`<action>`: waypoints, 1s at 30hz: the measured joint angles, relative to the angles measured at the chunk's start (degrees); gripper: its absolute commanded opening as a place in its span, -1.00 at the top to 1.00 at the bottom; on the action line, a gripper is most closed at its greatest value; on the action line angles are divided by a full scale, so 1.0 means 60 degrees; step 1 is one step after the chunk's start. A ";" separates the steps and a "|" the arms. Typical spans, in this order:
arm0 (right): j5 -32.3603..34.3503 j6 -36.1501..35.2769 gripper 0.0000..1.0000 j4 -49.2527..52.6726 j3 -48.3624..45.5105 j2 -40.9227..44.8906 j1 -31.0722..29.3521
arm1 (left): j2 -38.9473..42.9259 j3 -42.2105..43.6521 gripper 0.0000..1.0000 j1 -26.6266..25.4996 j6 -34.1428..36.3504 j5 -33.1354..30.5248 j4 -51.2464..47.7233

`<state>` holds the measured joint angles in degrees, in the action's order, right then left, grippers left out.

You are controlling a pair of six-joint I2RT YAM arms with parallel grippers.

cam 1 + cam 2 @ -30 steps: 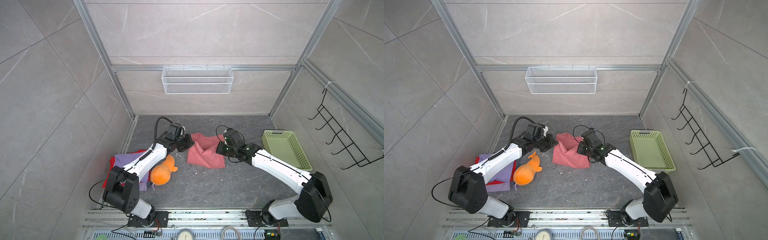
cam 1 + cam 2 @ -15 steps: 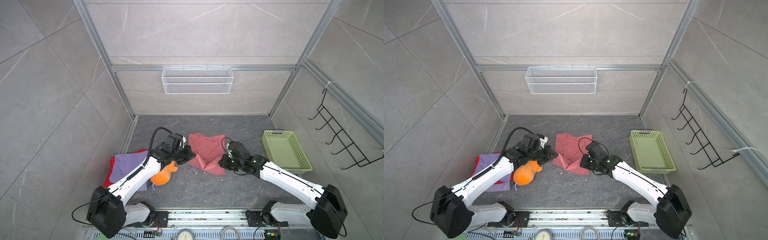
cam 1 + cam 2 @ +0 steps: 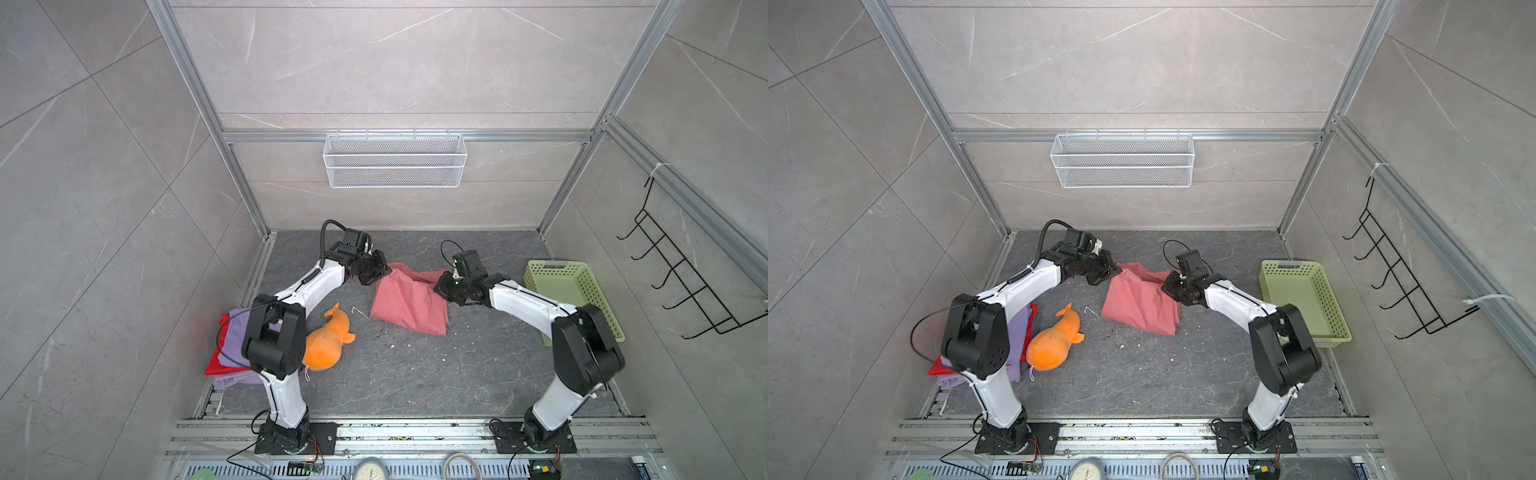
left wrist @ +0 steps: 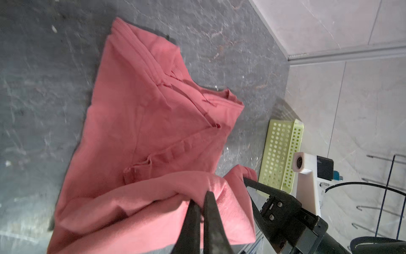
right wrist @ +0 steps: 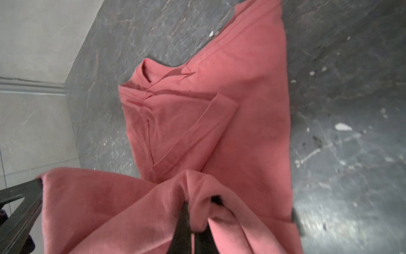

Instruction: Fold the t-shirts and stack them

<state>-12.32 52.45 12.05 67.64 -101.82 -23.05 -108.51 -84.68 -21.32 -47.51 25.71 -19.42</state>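
Pinching hard, the left gripper (image 4: pixel 202 195) is fully closed on a bunched edge of the salmon-pink t-shirt (image 3: pixel 405 305), and the right gripper (image 5: pixel 201 202) is just as tightly closed on the same edge a little way along. Each bite takes only a small gather of cloth, so I judge that a slip is the main risk: if the arms pull apart or lift unevenly, one corner could slide free and the half-made fold collapse. The sleeve tucked across the body, seen in the right wrist view, could also flop out if the cloth is swung.

The shirt's lower part rests on the table (image 3: pixel 415 374) at centre, its held edge raised toward 12 o'clock. The lavender t-shirt (image 3: pixel 235 332) and the red t-shirt (image 3: pixel 214 365) lie stacked at 8 o'clock, beside the plush toy (image 3: pixel 328 347); the basket (image 3: pixel 573 291) sits at 3 o'clock.

Half a second ago both grippers were nearer 6 o'clock; they have since drawn back toward 12 o'clock, taking the edge with them.
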 measured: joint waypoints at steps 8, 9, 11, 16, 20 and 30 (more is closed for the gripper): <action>-0.0040 0.0335 1.00 -0.0743 0.1042 -0.1982 0.0641 | -0.2779 -0.1792 1.00 0.0539 -0.0007 0.0324 0.0441; 0.0015 0.0339 1.00 -0.0765 0.1082 -0.1982 0.0667 | -0.2994 -0.1971 1.00 0.0554 -0.0007 0.0328 0.0514; 0.0117 0.0339 1.00 -0.0805 0.1209 -0.1982 0.0721 | -0.3395 -0.2339 1.00 0.0565 -0.0007 0.0324 0.0597; 0.0189 0.0437 1.00 -0.1013 0.1300 -0.2018 0.0947 | -0.3832 -0.2776 1.00 0.0608 -0.0047 0.0324 0.0809; 0.0193 0.0623 1.00 -0.1341 0.1071 -0.2022 0.1144 | -0.3832 -0.2765 1.00 0.0612 -0.0047 0.0368 0.1155; 0.0342 0.0736 0.91 -0.1647 0.1330 -0.2226 0.1402 | -0.4193 -0.3792 1.00 0.0605 -0.0073 0.0546 0.1719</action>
<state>-10.26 56.86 2.17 75.61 -115.18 -14.63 -133.67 -107.44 -17.69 -47.94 28.99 -9.10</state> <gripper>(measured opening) 0.051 0.046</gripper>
